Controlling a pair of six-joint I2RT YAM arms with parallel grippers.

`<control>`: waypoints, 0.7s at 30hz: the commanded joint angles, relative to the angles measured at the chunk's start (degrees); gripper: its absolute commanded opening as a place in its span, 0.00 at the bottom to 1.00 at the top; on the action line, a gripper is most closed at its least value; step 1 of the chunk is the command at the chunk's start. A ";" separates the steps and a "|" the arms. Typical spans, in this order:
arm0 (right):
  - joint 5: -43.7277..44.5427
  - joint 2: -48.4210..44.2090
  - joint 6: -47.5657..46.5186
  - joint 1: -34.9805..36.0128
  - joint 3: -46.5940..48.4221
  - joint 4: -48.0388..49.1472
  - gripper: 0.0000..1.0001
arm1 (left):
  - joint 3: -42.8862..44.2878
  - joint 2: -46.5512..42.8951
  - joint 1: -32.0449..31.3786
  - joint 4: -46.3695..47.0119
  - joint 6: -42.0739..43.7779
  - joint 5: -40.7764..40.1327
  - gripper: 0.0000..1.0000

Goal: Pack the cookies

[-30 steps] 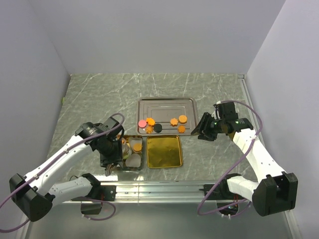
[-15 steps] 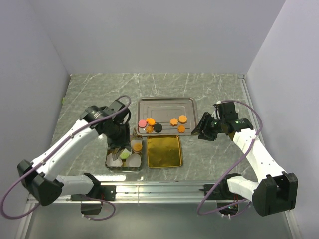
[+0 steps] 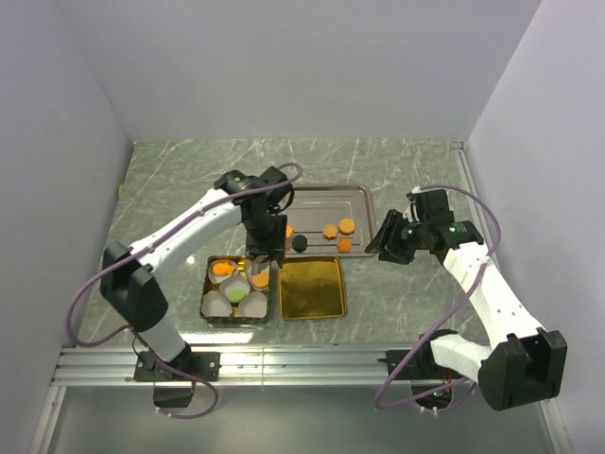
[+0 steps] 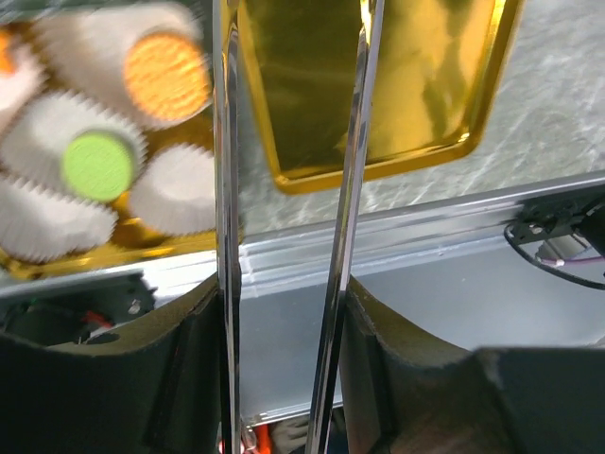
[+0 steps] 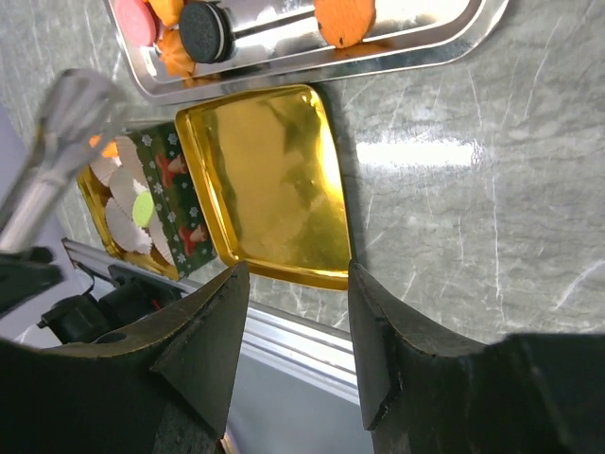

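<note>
Orange cookies [image 3: 329, 230] and a black cookie [image 3: 300, 242] lie on the silver tray [image 3: 317, 196]. The right wrist view also shows a pink cookie [image 5: 132, 19] there. An orange cookie [image 4: 166, 76] and a green cookie [image 4: 97, 165] sit in white paper cups in the box [image 3: 236, 288]. My left gripper [image 3: 263, 236] is shut on metal tongs [image 4: 227, 189], over the tray's near left corner. The blades stand apart and their tips are out of view. My right gripper [image 3: 389, 241] is open and empty, right of the tray.
A gold lid [image 3: 312, 288] lies right of the box, in front of the tray. Several white pleated cups [image 4: 180, 189] fill the box. A metal rail [image 3: 302, 357] runs along the table's near edge. Walls stand close on both sides.
My left arm swung from over the box up and right to the tray's near left corner. The box is uncovered and shows a green cookie in a cup. The right arm has not moved.
</note>
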 commanded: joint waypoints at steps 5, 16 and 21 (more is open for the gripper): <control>1.87 -0.99 -1.62 -0.37 2.92 -2.00 0.54 | 12.49 10.98 -2.60 3.64 3.61 2.95 0.49; 3.10 -1.17 -2.76 -1.69 3.63 -3.14 0.55 | 20.85 22.16 -3.74 5.83 6.16 4.61 0.52; 2.92 -0.99 -3.11 -2.22 2.84 -2.88 0.55 | 21.82 24.36 -4.00 6.28 7.22 5.23 0.52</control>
